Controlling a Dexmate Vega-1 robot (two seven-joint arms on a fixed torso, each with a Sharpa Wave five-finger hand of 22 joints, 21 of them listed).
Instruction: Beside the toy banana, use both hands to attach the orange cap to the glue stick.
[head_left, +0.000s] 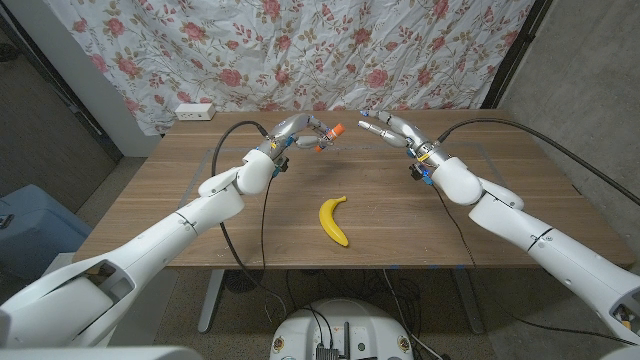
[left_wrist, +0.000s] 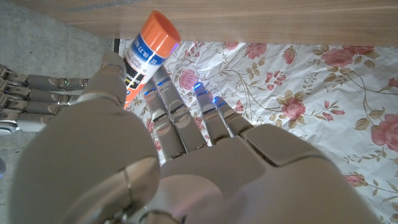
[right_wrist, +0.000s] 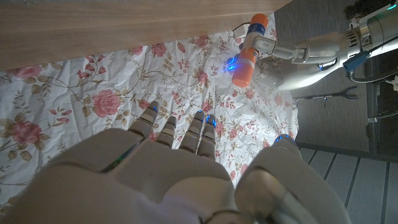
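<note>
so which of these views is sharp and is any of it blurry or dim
Head view: evenly lit and sharp, toy banana crisp with a soft shadow. Left wrist view: left hand close and soft, glue stick label readable. Right wrist view: dimmer, right hand blurred, blue glow by the glue stick.

Head camera looks down over the wooden table (head_left: 250, 230) from above. Each wrist camera sits close behind its own hand, facing the floral curtain (left_wrist: 298, 81); both catch the glue stick (right_wrist: 245, 59).
</note>
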